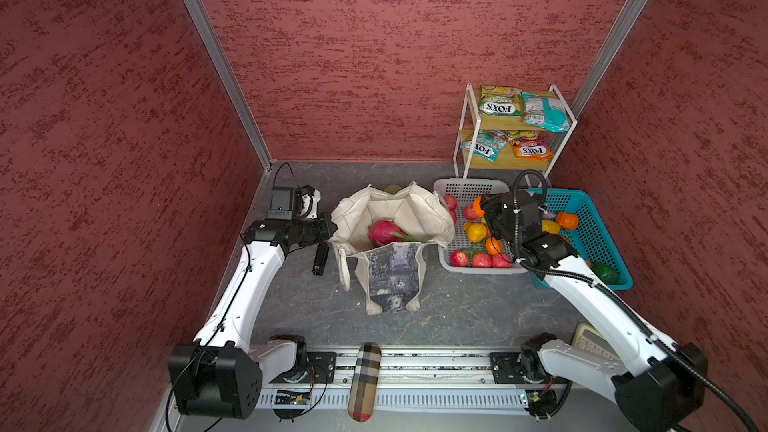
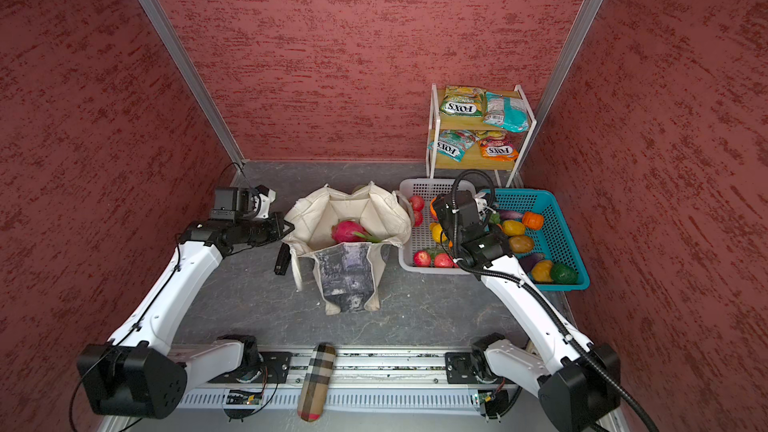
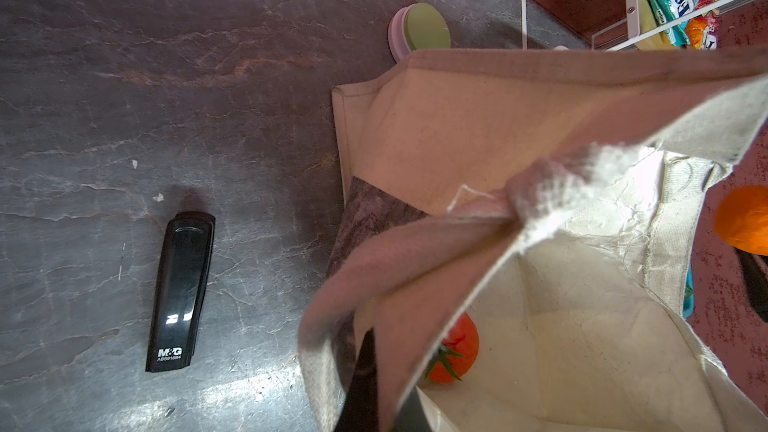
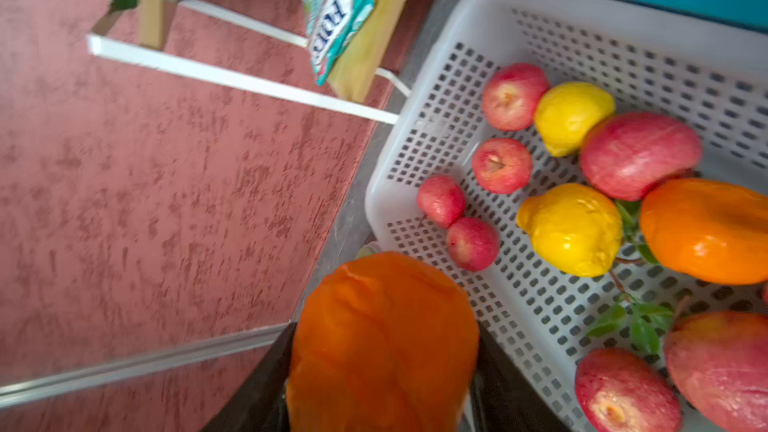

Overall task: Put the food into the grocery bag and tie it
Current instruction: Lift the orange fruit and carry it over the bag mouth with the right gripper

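The cream grocery bag [image 1: 415,209] [image 2: 374,207] stands open in the middle of the table, with a pink dragon fruit [image 1: 384,231] [image 2: 347,231] inside. A red tomato [image 3: 455,349] also lies on its bottom. My left gripper [image 1: 330,226] [image 2: 289,227] [image 3: 374,367] is shut on the bag's left rim [image 3: 415,263] and holds it up. Over the white basket [image 1: 446,261] [image 4: 415,151], my right gripper [image 1: 484,209] [image 2: 438,209] [image 4: 382,367] is shut on an orange toy fruit [image 1: 478,204] [image 4: 382,338]. FOX'S snack packets [image 1: 500,103] [image 2: 463,101] lie on the rack.
The white basket holds several red, yellow and orange fruits. A blue basket [image 1: 598,209] with vegetables stands to its right, and a white wire rack [image 1: 473,135] behind. A black stapler [image 1: 321,258] [image 3: 180,288] lies left of the bag. A plaid case [image 1: 365,380] rests on the front rail.
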Motion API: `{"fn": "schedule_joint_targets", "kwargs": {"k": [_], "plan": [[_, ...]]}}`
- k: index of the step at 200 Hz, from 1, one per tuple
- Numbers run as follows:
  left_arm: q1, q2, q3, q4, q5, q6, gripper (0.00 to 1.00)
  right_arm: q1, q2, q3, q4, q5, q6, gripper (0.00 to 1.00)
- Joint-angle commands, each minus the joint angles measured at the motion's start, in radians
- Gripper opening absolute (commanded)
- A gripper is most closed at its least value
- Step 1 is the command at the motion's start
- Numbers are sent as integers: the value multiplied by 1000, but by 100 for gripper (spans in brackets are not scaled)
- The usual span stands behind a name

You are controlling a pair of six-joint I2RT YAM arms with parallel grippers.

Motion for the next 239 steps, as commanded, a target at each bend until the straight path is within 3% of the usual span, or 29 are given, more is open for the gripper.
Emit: {"fn": "schedule_joint_targets", "kwargs": {"k": [1,21,66,129,239], "plan": [[9,6,-7,33,-10,21,0,11,13,113,-59,-146,-216,49],[8,4,-10,42,-8,26,0,51,46,191,-120,-209,-289,49],[-9,-4,-16,54,3,29,0,206,136,313,-201,-205,-367,47],[-23,-12,-16,64,6,28,0,406,426,664,-371,-160,-513,46],[-40,-47,-20,67,-2,20,0,482,598,716,-480,-128,-542,47]]}}
